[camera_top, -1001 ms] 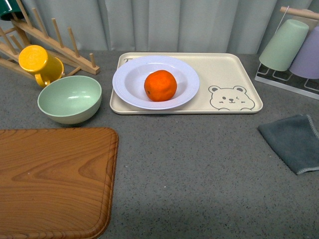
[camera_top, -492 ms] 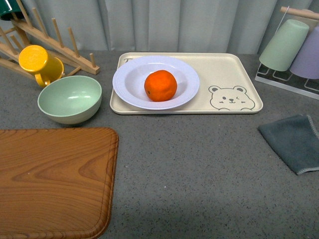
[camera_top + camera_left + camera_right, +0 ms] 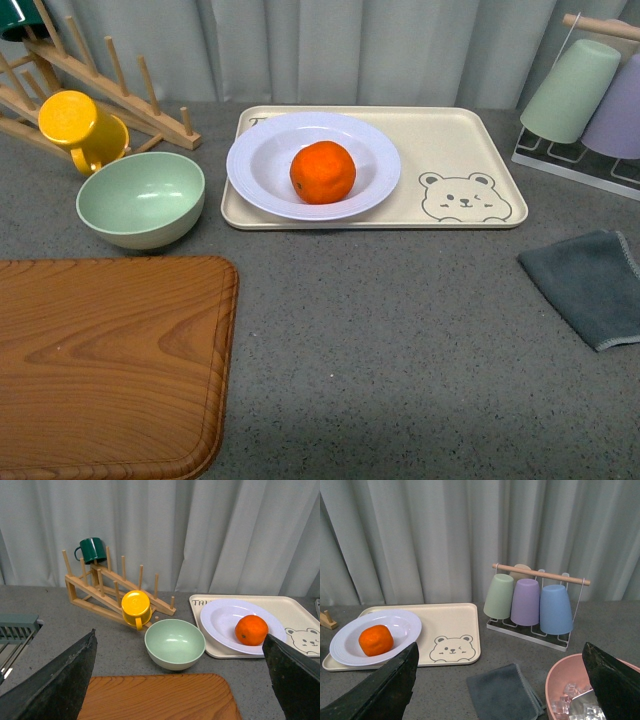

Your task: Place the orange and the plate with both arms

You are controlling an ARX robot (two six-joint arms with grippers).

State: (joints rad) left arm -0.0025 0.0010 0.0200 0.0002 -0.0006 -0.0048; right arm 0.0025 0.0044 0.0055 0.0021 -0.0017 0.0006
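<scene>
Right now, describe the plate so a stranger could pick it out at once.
Find the beige bear tray at the back of the grey table. On its left part sits the plate, round, white and deep, with an orange in it. The nearby green bowl stands off the tray and is empty.

Both pincers (image 3: 180, 680) (image 3: 500, 680) wide open, empty.
</scene>
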